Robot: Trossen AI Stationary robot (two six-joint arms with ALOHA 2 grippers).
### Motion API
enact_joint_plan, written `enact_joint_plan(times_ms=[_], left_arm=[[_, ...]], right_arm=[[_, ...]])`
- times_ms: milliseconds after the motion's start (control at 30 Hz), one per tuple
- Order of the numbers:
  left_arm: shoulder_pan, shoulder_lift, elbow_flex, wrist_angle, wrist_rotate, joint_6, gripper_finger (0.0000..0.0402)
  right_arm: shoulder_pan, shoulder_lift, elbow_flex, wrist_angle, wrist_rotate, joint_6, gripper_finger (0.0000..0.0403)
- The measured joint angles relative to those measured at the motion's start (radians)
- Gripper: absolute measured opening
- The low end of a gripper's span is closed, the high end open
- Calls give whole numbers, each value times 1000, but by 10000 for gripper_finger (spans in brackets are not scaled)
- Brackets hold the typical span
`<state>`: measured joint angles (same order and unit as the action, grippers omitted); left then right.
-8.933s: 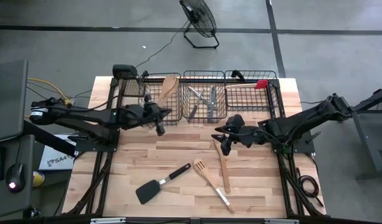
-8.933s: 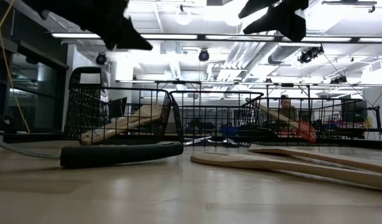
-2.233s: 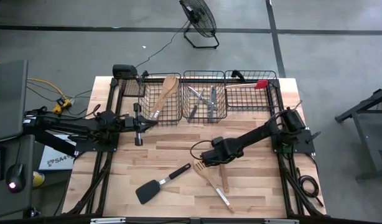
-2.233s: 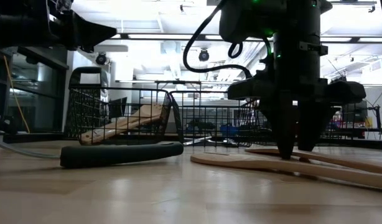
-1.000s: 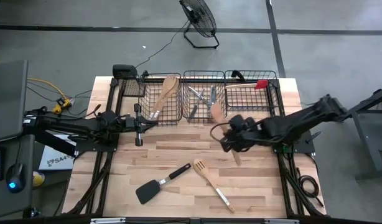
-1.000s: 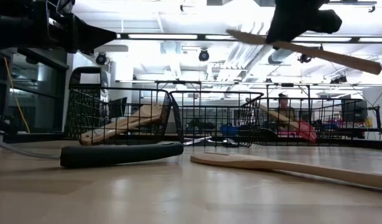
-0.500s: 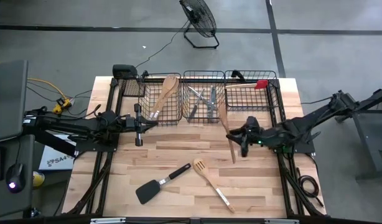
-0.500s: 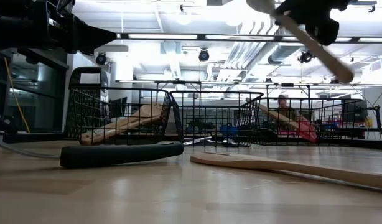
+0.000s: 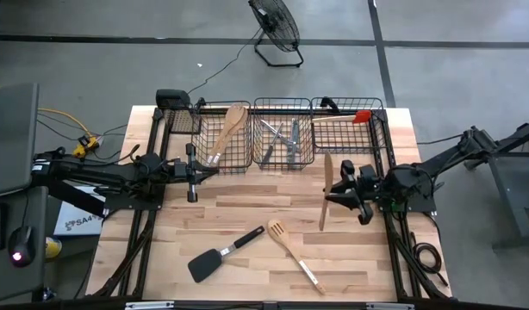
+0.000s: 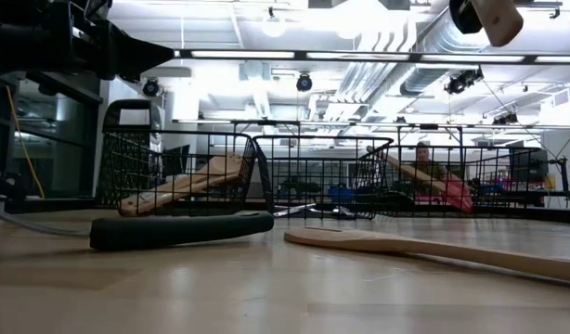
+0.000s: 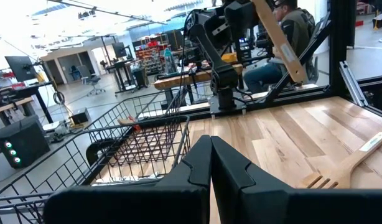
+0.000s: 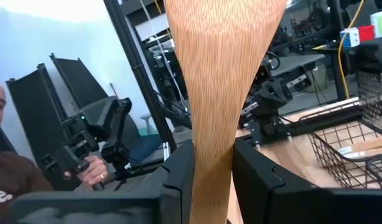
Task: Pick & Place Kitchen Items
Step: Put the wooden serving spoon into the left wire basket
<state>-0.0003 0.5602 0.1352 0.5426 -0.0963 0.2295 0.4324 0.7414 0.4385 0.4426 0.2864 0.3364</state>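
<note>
high view: the right gripper (image 9: 344, 191) is clenched on a wooden spoon (image 9: 326, 185), held in the air just in front of the right basket (image 9: 381, 138). a second ago the spoon hung further left, nearer the middle basket (image 9: 283, 157), so the carry has swung rightward. the left gripper (image 9: 191, 171) waits by the left basket (image 9: 245, 138), unmoved. a black turner (image 9: 220, 256) and a slotted turner (image 9: 289, 246) lie on the table (image 9: 204, 215).

low view: only the spoon's handle end (image 10: 497, 19) shows at the top edge; half a second ago much more of it crossed the frame, so it has risen.

left wrist view: its fingers (image 11: 203, 163) are pressed together, holding nothing.

right wrist view: the spoon (image 12: 219, 74) sits clamped between both fingers (image 12: 178, 177).

judgement: transport is nearly over; lowering into a basket remains.
</note>
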Motion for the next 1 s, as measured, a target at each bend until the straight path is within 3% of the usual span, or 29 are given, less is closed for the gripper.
enact_joint_plan(times_ms=[1000], left_arm=[[0, 0, 0, -13, 0, 1, 1]], right_arm=[[0, 1, 1, 19, -23, -35, 79]])
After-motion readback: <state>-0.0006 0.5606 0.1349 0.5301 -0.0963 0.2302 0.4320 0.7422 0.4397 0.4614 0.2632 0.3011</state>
